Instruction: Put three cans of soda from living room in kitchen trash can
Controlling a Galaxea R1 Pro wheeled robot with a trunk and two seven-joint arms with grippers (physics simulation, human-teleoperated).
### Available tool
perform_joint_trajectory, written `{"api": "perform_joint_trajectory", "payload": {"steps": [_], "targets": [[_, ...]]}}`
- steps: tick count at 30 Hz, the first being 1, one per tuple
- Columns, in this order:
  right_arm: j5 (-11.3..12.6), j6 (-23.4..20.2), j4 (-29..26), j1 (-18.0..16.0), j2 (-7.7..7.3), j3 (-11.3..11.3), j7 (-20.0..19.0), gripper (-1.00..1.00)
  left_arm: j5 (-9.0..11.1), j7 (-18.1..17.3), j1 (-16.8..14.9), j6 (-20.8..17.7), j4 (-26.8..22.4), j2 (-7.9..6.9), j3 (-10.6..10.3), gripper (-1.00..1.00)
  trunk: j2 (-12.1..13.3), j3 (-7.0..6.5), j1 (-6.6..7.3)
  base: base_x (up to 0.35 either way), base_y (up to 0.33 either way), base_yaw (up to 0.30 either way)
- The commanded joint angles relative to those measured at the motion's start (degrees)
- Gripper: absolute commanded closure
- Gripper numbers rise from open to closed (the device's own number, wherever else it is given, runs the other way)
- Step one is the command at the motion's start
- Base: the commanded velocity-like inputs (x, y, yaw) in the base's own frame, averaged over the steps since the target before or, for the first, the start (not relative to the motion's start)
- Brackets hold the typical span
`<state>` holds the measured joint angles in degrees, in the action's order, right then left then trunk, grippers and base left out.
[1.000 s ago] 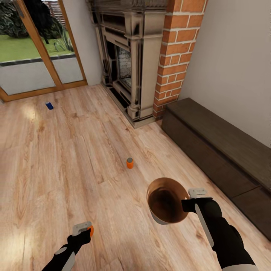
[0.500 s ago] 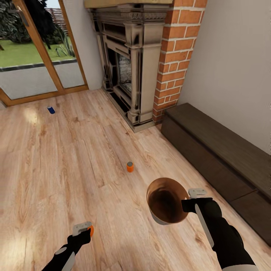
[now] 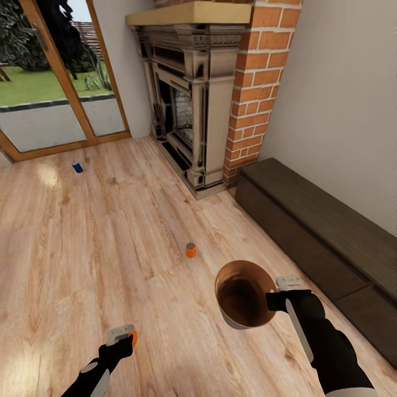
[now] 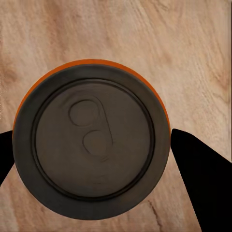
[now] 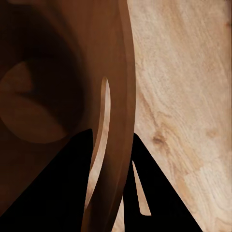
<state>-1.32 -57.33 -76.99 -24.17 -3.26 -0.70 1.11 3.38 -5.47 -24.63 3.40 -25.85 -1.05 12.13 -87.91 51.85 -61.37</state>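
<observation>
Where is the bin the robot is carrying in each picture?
Head view: the bin is low and right of centre, held at its rim by the right gripper.
Left wrist view: not in it; an orange can sits between the gripper's fingers.
Right wrist view: the bin's brown inside and rim, with the fingers astride the rim.
Shared landmark: the wood floor.

The left gripper (image 3: pixel 125 336) sits low at the left with a can (image 4: pixel 92 145) between its fingers, above the floor (image 3: pixel 82 248). The right gripper (image 3: pixel 278 293) is low at the right, clamped on the bin's (image 3: pixel 242 295) rim. A second can (image 3: pixel 190 250) stands on the floor ahead, between the two. A third can (image 3: pixel 77 167) lies far ahead to the left, near the glass door (image 3: pixel 49 88). The fireplace (image 3: pixel 193 105) stands ahead, right of the door, with a bench (image 3: pixel 320 231) along the right wall.
</observation>
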Motion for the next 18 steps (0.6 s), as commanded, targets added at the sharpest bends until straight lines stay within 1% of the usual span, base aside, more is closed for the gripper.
{"api": "perform_joint_trajectory", "payload": {"steps": [1, 18], "targets": [[0.8, 0.0, 0.0, 0.0, 0.01, 0.0, -0.2, 1.00, 0.0, 0.0, 0.0, 0.0, 0.0, 0.00, 0.0, 1.00, 0.4, -0.29, 0.23, 0.000, 0.000, 0.000], [0.8, 0.0, 0.0, 0.3, 0.01, 0.0, -0.1, 1.00, 0.0, 0.0, 0.0, 0.0, 0.0, 0.00, 0.0, 1.00, 7.2, -4.94, 3.96, 0.000, 0.000, 0.000]]}}
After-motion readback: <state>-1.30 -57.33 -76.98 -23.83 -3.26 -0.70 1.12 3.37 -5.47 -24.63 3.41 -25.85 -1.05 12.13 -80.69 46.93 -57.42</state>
